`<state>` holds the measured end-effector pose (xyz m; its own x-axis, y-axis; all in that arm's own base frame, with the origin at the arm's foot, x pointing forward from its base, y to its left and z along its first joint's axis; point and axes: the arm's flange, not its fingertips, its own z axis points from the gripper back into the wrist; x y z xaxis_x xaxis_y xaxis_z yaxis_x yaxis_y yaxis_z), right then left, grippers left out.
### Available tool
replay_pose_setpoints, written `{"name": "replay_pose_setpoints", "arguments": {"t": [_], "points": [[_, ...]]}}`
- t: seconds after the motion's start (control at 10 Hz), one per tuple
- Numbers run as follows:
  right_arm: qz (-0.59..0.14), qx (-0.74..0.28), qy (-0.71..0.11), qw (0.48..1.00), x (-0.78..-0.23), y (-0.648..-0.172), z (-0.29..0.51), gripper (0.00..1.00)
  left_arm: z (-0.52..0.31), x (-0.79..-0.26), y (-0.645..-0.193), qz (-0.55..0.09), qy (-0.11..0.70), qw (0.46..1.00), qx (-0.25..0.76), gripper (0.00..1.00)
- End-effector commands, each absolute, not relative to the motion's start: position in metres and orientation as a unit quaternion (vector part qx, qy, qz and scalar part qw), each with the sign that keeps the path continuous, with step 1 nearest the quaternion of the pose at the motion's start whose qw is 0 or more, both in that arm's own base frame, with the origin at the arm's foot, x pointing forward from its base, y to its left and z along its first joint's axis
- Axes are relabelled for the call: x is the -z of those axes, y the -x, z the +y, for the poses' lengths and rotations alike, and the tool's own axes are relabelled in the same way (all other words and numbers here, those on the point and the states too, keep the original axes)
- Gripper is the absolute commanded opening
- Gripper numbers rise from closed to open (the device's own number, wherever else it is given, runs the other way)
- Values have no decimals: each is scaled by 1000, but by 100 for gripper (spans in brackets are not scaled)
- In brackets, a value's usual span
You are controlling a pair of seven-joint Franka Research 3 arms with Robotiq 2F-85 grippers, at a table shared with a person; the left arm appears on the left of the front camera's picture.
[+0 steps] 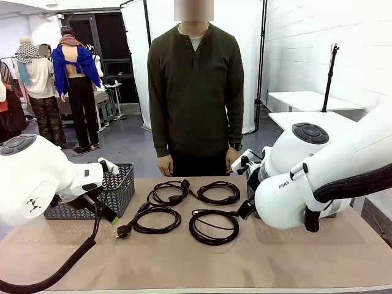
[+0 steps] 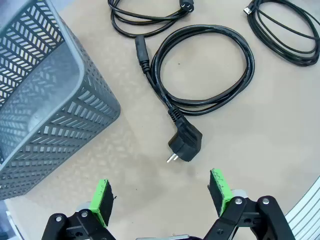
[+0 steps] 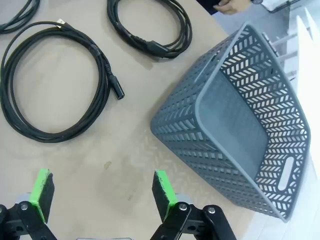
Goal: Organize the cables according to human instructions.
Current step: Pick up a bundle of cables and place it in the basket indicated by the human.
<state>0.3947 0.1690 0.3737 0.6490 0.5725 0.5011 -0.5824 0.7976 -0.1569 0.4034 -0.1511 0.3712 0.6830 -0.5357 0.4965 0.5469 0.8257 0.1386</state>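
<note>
Right wall: white-painted brick wall (image 1: 318, 37), bright and evenly lit.
Back: tall white fabric backdrop (image 1: 160, 37), hanging between thin black stand poles (image 1: 263, 61).
Far left: dark framed panels (image 1: 113, 43); door or window, hard to tell.
Floor: smooth grey floor (image 1: 125, 144) with a soft sheen.
Side furniture: two white rectangular tables (image 1: 309, 99) along the brick, a slim black tripod pole (image 1: 331, 67) rising beside them.
Foreground: matte tan work table top (image 1: 288, 263).
</note>
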Motion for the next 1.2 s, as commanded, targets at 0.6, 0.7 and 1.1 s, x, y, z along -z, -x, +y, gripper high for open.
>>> {"name": "replay_pose_setpoints", "arguments": {"t": [0.6,0.7,1.1], "points": [[-273,-318,-9,908,-374,-395,169,100,-151,-371,-403,-267,10,917,295,100],[-273,-318,-9,908,-374,-395,169,100,-151,-371,-403,-267,10,917,295,100],[-273,-318,-9,908,-374,-395,169,100,-151,-371,-403,-267,10,917,295,100]]}}
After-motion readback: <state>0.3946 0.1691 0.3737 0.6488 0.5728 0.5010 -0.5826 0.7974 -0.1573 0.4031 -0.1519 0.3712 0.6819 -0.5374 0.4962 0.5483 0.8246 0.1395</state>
